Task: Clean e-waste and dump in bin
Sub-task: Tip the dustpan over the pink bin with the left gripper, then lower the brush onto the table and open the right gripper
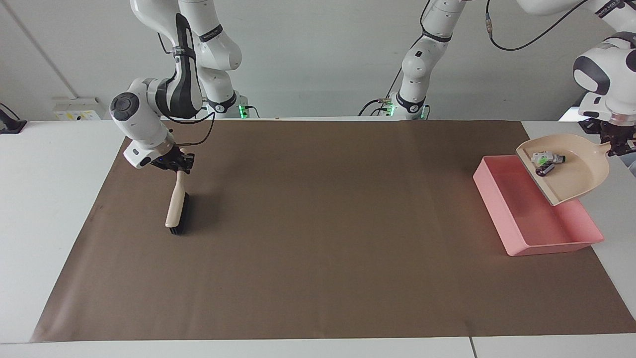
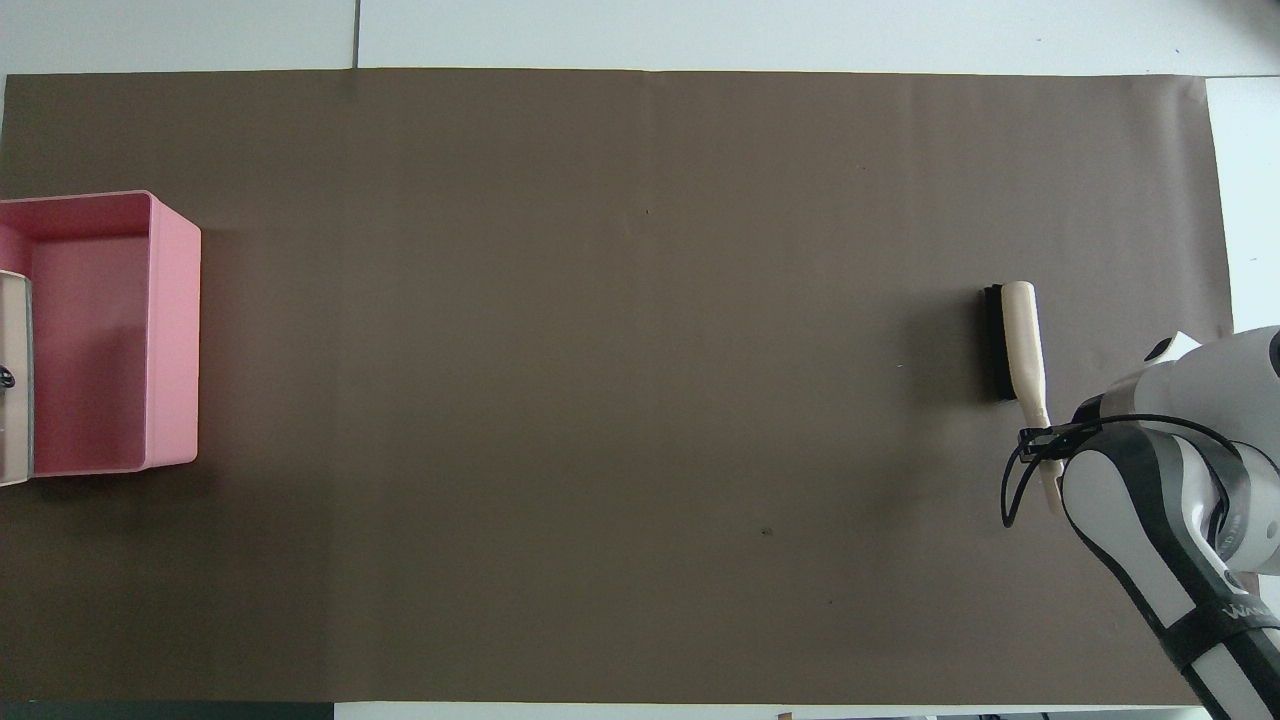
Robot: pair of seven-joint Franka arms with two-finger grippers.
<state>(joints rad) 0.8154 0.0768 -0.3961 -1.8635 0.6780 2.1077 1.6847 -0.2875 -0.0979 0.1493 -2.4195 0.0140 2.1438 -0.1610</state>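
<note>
Facing view, read from the frame's left edge to its right. At centre-left the right gripper (image 1: pixel 180 164) has its jaws closed on the handle of a beige brush (image 1: pixel 175 209), whose black bristle end rests on the brown paper sheet (image 1: pixel 318 238) covering the worktop (image 1: pixel 54 199); this arm waits. In the overhead view the same brush (image 2: pixel 1015 340) lies at the frame's right.

At the right edge, just above centre, the left gripper (image 1: pixel 617 141) holds the beige dustpan (image 1: pixel 566 169) by its handle, jaws clamped on it. The pan hangs in the air over the pink bin (image 1: pixel 534 209), its open lip tipped down toward the bin's interior. Both pieces of e-waste sit in the pan, close to the lip: the white part (image 1: pixel 546 158) with green marks and, touching or just beside it, the dark cylinder (image 1: pixel 544 170). The bin itself looks empty in the overhead view (image 2: pixel 170 330), where only a sliver of the pan shows at the left edge.

Step in hand, as judged: the dump, with sweeping finished and nothing yet in the bin. The next move calls for a steeper tilt so both parts slide off the lip, which should stay inside the bin walls; small cylinders may roll or bounce out.

Writing: white letters on the right arm's dark link in the overhead view's lower right corner are only partly visible and not readable.
</note>
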